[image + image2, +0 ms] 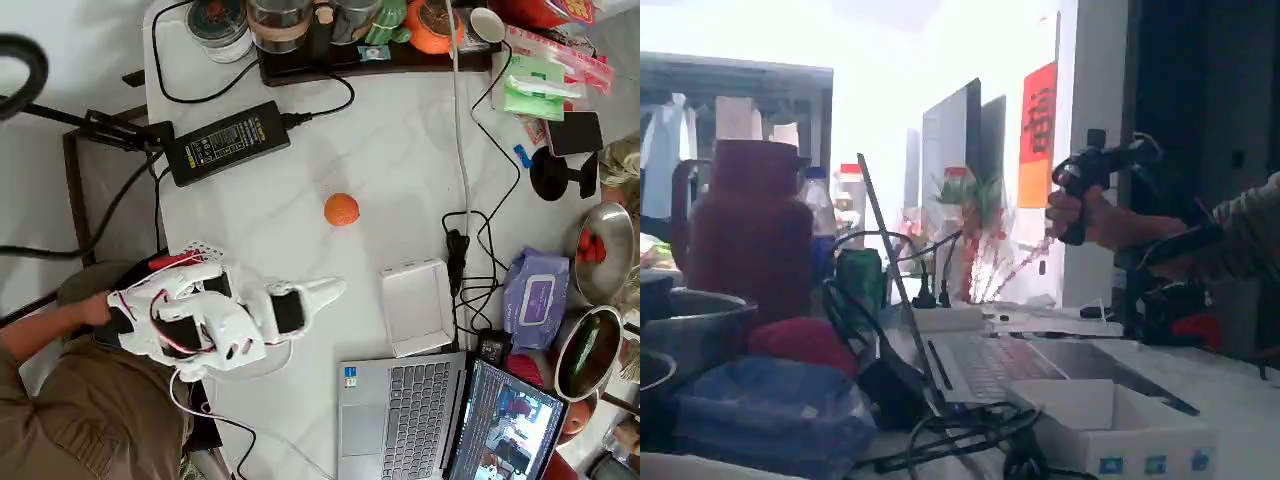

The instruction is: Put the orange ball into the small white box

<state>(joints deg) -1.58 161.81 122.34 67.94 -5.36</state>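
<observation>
The orange ball (341, 210) lies alone on the white table, near its middle in the overhead view. The small white box (417, 305) sits to the lower right of the ball, with its walls upright and nothing inside. In the fixed view the box (1110, 440) stands in the foreground. My white arm reaches in from the lower left, and its gripper (328, 291) points right. The fingers rest together with nothing between them. The gripper is below and slightly left of the ball and left of the box.
A silver laptop (405, 415) lies just below the box. Black cables (462, 250) and a purple wipes packet (537, 297) sit to the box's right. A black power brick (227, 143) lies at the upper left, and jars on a tray (350, 30) line the far edge. A person's arm (40, 330) is at the lower left.
</observation>
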